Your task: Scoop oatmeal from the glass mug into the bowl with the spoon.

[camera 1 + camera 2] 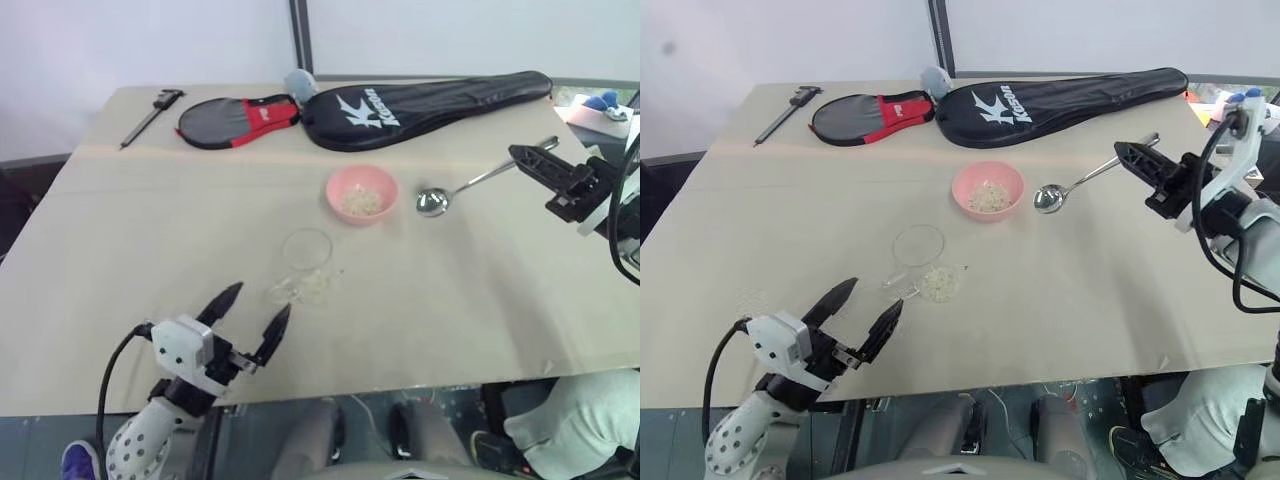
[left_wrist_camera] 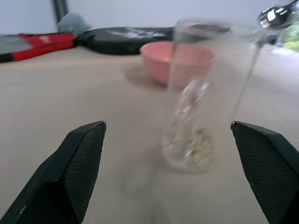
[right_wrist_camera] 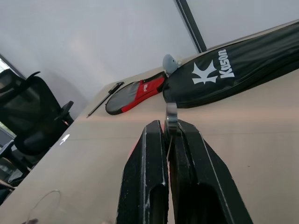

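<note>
Oatmeal already in the bowl, a thin pale layer; more oatmeal left at the bottom of the mug. Bowl just above centre of the left eye view; mug below and to its left, near the middle of the desk, upright and clear. Spoon to the right of the bowl, scoop close beside the rim, looks empty, handle running up and right into the right gripper, jaws pinched tight on the handle's end. Whether the scoop rests on the desk or hangs just over it: cannot tell. Left gripper at lower left of the frame, jaws spread wide and empty, aimed at the mug, short of touching it; mug between the two fingertips in the left wrist view.

Judged part done: at least some flakes moved over, a fair share still in the mug. Likely left: steady the mug, dip the spoon again, carry to the bowl, tip out.

Along the upper edge of the desk: black racket cover, red and grey pouch, dark caliper at upper left.
</note>
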